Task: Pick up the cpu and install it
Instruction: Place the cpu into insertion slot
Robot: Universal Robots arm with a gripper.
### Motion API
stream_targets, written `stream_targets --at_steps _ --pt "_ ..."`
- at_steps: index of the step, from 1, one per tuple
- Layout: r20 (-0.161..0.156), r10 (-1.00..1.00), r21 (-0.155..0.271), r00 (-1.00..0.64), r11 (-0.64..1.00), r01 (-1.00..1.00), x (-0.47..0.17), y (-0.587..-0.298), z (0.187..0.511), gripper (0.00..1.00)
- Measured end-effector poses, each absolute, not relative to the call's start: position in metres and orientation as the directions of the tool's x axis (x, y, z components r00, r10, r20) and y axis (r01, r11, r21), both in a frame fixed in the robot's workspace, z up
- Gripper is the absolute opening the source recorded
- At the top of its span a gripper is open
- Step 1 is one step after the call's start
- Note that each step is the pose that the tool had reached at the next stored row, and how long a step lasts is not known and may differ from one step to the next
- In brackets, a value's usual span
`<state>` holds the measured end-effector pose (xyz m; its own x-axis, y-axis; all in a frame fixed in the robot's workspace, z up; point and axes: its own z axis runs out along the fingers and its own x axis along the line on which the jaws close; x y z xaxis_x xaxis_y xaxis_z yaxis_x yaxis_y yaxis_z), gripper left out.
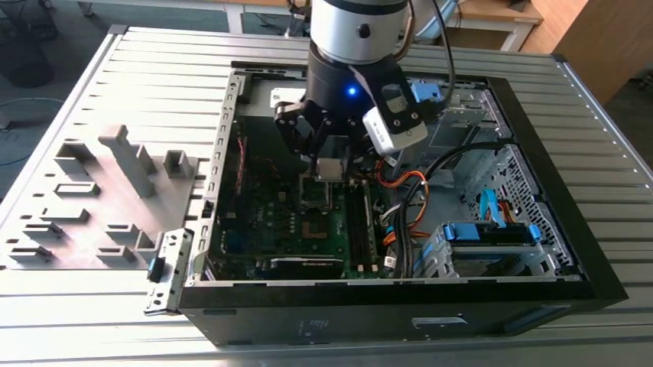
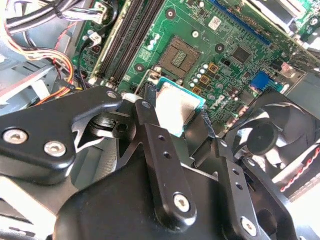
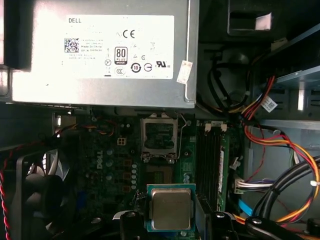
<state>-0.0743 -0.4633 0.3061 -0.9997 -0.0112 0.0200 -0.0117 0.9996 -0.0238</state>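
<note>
While the claw grips the cpu, orange cables lie nearby.

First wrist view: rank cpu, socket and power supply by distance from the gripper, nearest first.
1. cpu: held in the gripper.
2. socket: midway, just beyond the cpu.
3. power supply: the silver box past the socket, farthest.

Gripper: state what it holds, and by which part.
The gripper holds the cpu, clamped by two opposite side edges, with its metal top left uncovered.
</note>
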Motion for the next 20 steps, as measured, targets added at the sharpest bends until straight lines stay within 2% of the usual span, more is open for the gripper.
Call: stream_targets --at_steps 20 --pt "0.014 0.0 -0.024 -1.0 1.0 0.0 -0.081 -0.476 0.27 0.47"
